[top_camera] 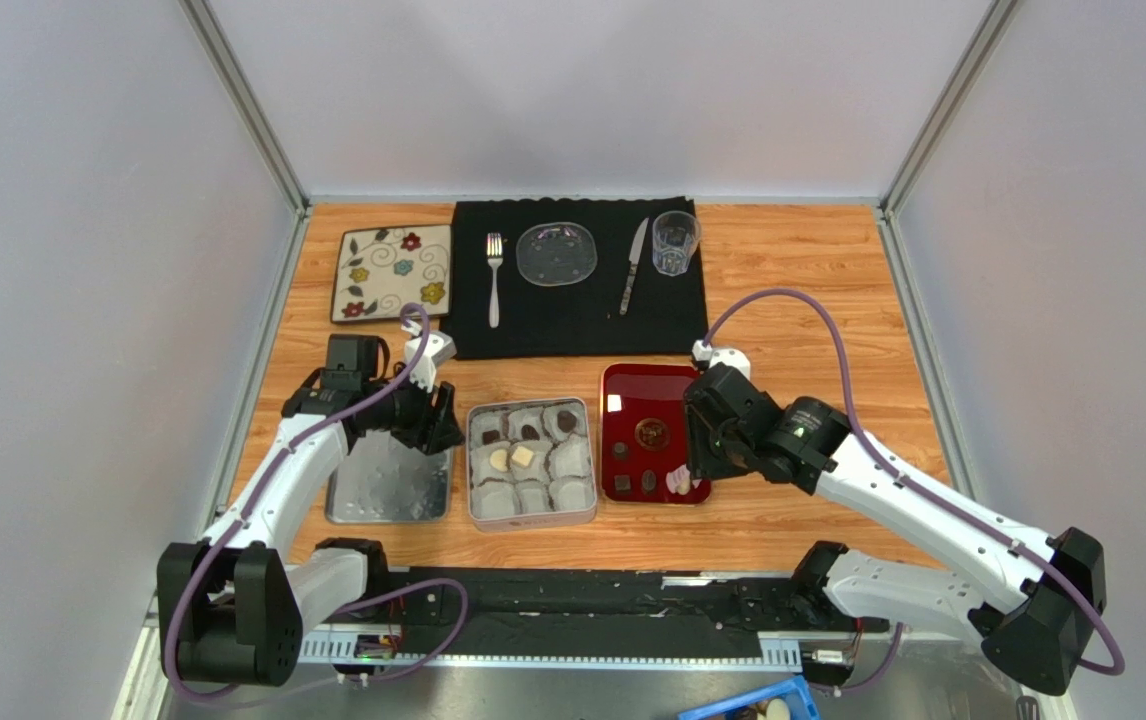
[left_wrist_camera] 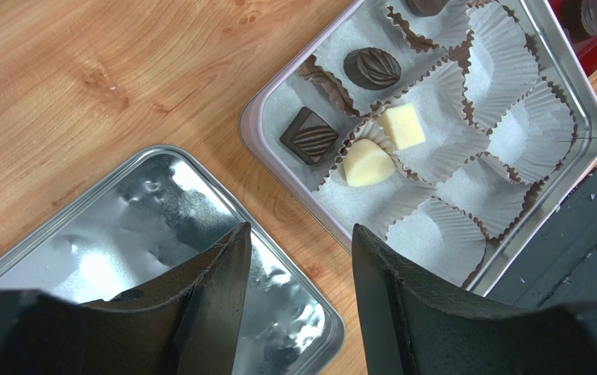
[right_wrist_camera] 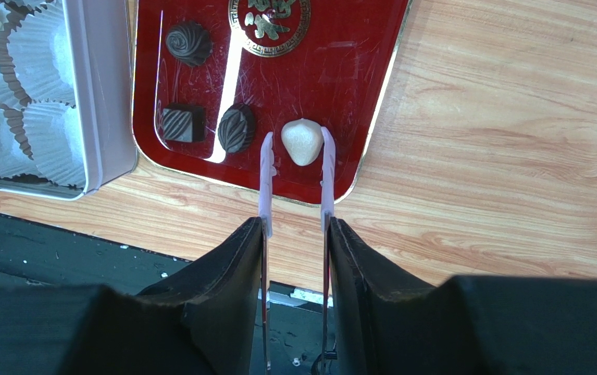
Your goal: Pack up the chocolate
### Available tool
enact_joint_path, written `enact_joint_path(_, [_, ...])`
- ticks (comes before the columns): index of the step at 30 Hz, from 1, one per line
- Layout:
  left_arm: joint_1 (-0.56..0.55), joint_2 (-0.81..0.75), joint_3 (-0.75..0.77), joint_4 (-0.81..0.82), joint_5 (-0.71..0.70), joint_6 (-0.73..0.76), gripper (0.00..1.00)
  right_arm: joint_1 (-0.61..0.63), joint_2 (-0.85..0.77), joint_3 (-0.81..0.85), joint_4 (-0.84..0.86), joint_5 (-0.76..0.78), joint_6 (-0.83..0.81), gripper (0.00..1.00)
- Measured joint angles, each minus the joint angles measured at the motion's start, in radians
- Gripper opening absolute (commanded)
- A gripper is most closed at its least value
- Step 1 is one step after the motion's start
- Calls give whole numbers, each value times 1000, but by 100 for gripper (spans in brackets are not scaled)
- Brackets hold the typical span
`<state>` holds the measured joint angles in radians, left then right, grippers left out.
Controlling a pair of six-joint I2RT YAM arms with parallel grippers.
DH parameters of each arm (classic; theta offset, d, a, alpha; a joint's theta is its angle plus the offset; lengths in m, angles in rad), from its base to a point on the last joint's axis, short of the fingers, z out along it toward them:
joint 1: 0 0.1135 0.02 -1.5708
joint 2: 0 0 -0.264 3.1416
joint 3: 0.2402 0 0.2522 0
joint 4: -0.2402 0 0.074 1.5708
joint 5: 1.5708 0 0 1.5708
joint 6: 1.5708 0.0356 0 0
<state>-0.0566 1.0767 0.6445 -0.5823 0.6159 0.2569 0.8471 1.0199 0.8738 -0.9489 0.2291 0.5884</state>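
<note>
Chocolate pieces lie in two places. On the red tray [right_wrist_camera: 341, 78] are three dark ones [right_wrist_camera: 188, 42] [right_wrist_camera: 183, 123] [right_wrist_camera: 237, 127] and a cream-white one [right_wrist_camera: 302, 141]. My right gripper [right_wrist_camera: 295, 226] is shut on a pair of tongs [right_wrist_camera: 266, 168], whose pale tips straddle the white piece; the right tip touches it, the left stands slightly off. The tin [left_wrist_camera: 278, 156] holds paper cups [left_wrist_camera: 513, 133] with dark pieces [left_wrist_camera: 372, 67] [left_wrist_camera: 309, 134] and cream ones [left_wrist_camera: 401, 126] [left_wrist_camera: 367, 163]. My left gripper [left_wrist_camera: 298, 238] is open and holds nothing, above the gap between tin and lid [left_wrist_camera: 122, 250].
Behind the tray lies a black placemat [top_camera: 572, 315] with a fork [top_camera: 494, 278], a glass plate [top_camera: 557, 252], a knife [top_camera: 633, 266] and a glass [top_camera: 674, 240]. A floral tile [top_camera: 388, 273] sits at the back left. Booth walls close in the table's sides and back.
</note>
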Motion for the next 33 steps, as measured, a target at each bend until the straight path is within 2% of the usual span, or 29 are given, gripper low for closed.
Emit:
enact_joint_path(3, [0,-2,0,-2,0,0,59,-2,2,-3,3,-3,-5,36])
enact_joint_path(10, [0,-7,0,-2,0,1,58,-3,18,-4,18,-4,-16,21])
enact_joint_path(12, [0,-7,0,-2,0,2,58,-4,18,-3,22,-4,-20,19])
enact_joint_path(17, [0,-7,0,-3,0,3,58,-4,18,14,14,-5,-31,17])
enact_joint_path(27, [0,-8,0,-3,2,2,58,0,18,233,1,-42,-63,14])
enact_joint_path(33, [0,-10,0,-3,4,3,58,64,30,284,35,-72,-66,14])
